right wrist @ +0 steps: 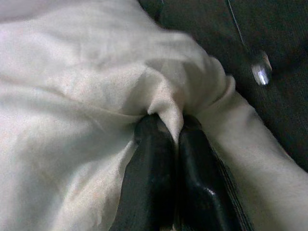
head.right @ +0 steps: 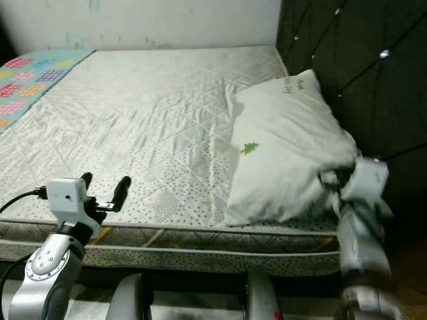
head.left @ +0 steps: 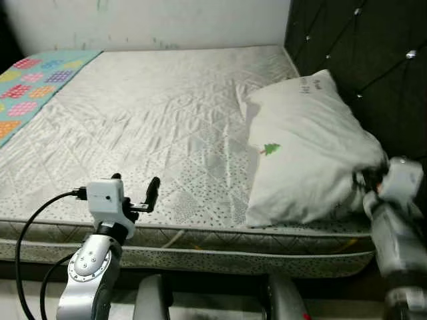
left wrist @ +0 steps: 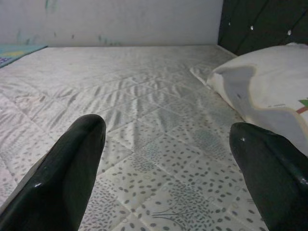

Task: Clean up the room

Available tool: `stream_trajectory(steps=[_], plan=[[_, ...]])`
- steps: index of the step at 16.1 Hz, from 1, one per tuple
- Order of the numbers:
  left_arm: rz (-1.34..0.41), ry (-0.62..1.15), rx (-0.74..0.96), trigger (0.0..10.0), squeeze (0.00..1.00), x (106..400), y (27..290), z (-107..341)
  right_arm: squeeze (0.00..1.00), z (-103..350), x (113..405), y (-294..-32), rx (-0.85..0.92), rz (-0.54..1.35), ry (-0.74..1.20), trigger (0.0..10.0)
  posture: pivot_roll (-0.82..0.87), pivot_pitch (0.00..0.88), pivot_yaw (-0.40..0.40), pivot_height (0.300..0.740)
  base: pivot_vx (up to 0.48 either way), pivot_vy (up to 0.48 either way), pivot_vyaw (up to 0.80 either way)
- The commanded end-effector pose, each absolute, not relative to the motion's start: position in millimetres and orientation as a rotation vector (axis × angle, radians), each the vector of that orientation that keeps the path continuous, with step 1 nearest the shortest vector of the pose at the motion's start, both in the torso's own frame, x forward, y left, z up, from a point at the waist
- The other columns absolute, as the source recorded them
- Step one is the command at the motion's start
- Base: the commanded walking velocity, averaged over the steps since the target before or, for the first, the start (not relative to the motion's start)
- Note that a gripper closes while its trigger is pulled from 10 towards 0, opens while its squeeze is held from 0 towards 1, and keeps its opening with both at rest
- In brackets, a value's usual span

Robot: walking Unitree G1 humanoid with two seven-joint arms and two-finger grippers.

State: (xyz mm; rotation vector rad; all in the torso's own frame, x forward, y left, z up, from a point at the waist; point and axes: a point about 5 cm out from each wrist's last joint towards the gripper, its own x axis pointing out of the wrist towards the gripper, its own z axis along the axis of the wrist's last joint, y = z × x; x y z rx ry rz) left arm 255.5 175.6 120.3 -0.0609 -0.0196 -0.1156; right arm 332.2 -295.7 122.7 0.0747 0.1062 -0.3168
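Left eye view: white rumpled pillow (head.left: 303, 150) with small green tree print, grey lettering near top edge too small to read. Lies at right side of bare grey-white quilted mattress (head.left: 147, 127), against dark tufted headboard (head.left: 373, 60). Right gripper (right wrist: 174, 126) fingers pinching pillow corner fabric. Left gripper (head.left: 137, 190) fingers spread above mattress front edge. Colourful dotted blanket (head.left: 30, 83) at far left; pale wall behind.

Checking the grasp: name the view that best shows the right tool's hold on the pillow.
Right wrist view: the right tool pinches a fold of the pillow close up. In both eye views its fingertips are buried at the pillow's corner.
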Motion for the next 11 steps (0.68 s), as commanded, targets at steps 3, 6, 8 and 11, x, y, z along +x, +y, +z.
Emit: stream_trajectory(steps=[3,6,8,11], plan=[[-0.068,-0.022,-0.050,10.0,0.00,250,183,120,0.00,159,353,-301,0.023,-0.311,0.026,10.0,0.04,0.000,0.002,0.553,0.000,0.000,0.00],[-0.071,-0.017,-0.061,10.0,0.00,247,177,117,0.00,163,360,-301,0.022,-0.304,0.024,10.0,0.03,0.000,-0.003,0.553,0.000,0.000,0.00],[-0.070,-0.013,-0.062,10.0,0.00,246,177,116,0.00,147,357,-295,0.062,-0.268,0.057,10.0,0.03,0.000,-0.002,0.553,0.000,0.000,0.00],[-0.072,-0.007,-0.061,10.0,0.00,245,178,115,1.00,125,347,-284,0.055,-0.233,0.094,10.0,0.03,0.000,0.000,0.553,0.000,0.000,0.00]])
